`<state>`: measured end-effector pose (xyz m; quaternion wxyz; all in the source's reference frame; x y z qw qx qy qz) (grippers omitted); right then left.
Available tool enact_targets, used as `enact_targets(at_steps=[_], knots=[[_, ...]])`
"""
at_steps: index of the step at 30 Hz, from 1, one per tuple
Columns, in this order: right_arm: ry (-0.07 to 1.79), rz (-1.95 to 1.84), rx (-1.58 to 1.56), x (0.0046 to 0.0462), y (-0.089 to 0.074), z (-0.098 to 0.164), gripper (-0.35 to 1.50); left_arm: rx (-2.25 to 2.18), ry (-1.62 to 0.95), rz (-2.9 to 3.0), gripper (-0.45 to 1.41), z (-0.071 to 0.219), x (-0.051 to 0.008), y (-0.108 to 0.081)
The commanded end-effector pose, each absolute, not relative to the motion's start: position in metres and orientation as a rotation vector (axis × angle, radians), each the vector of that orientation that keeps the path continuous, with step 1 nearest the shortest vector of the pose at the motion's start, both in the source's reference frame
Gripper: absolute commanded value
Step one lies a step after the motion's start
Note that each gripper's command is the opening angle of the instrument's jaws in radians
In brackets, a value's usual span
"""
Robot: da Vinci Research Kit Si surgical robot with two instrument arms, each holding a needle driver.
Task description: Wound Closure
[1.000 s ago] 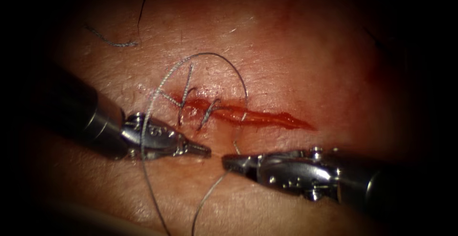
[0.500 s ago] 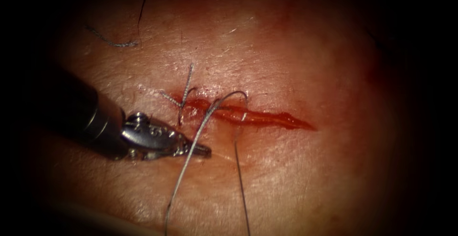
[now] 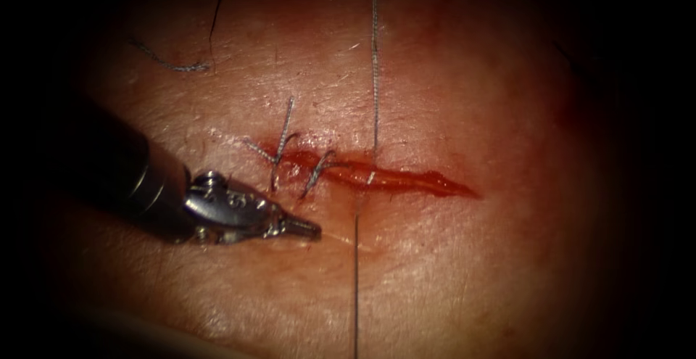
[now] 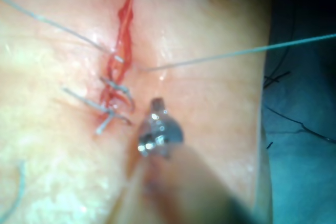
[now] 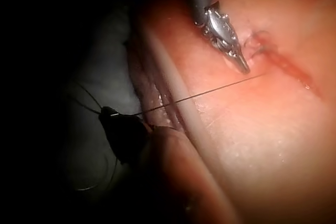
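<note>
The cut runs across the tissue with red fluid in it. Two earlier stitches with short cut ends cross its left part. The thread passes through the cut to the right of them and is stretched straight, one strand going up and the other going down. My left tool rests just below the cut's left part, jaws shut and holding nothing; it shows again in its own wrist view. Beyond the tissue's edge, my right tool is shut on the taut thread. I cannot tell where the needle is.
A loose bit of thread lies on the tissue at the upper left. Past the tissue's edge, dark strands of thread lie on the bench cloth. The left tool appears in the right wrist view.
The right tool has drawn back out of the endoscope view with the thread. The wide loop above the cut shrank and is now a straight, taut line. The left tool has stayed put.
</note>
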<state>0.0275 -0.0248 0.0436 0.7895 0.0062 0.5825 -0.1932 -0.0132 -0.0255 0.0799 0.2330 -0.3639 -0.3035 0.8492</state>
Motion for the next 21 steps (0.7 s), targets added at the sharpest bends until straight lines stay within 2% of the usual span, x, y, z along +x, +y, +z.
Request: enact_targets(at_steps=[1, 2, 3, 4, 6, 12, 15, 19, 21], knots=[[1.256, -0.401, 0.002, 0.0288, -0.026, 0.043, -0.11, -0.996, -0.838, 2.332, -0.2, 0.08, -0.0131, -0.026], [1.252, -0.352, -0.051, 0.0283, -0.024, 0.043, 1.01, -0.996, -0.838, 2.332, -0.2, 0.08, -0.0131, -0.026], [1.264, -0.318, -0.082, 0.0278, -0.024, 0.043, 1.26, -0.996, -0.838, 2.332, -0.2, 0.08, -0.0131, -0.026], [1.268, -0.293, -0.102, 0.0273, -0.023, 0.043, 1.36, -0.996, -0.838, 2.332, -0.2, 0.08, -0.0131, -0.026], [1.265, -0.216, -0.151, 0.0252, -0.02, 0.044, 1.48, -0.996, -0.838, 2.332, -0.2, 0.08, -0.0132, -0.026], [1.288, -0.058, -0.152, 0.0194, -0.015, 0.047, 1.48, -0.996, -0.838, 2.332, -0.2, 0.08, -0.0131, -0.026], [1.245, -0.019, -0.172, 0.019, -0.015, 0.049, 1.48, -0.999, -0.842, 2.327, -0.18, 0.08, -0.0131, -0.026], [1.156, -0.104, -0.266, 0.0207, -0.013, 0.052, 1.43, -0.999, -0.841, 2.326, -0.18, 0.08, -0.0132, -0.026], [1.128, -0.14, -0.309, 0.0212, -0.012, 0.054, 1.31, -0.999, -0.841, 2.327, -0.18, 0.08, -0.0132, -0.027]])
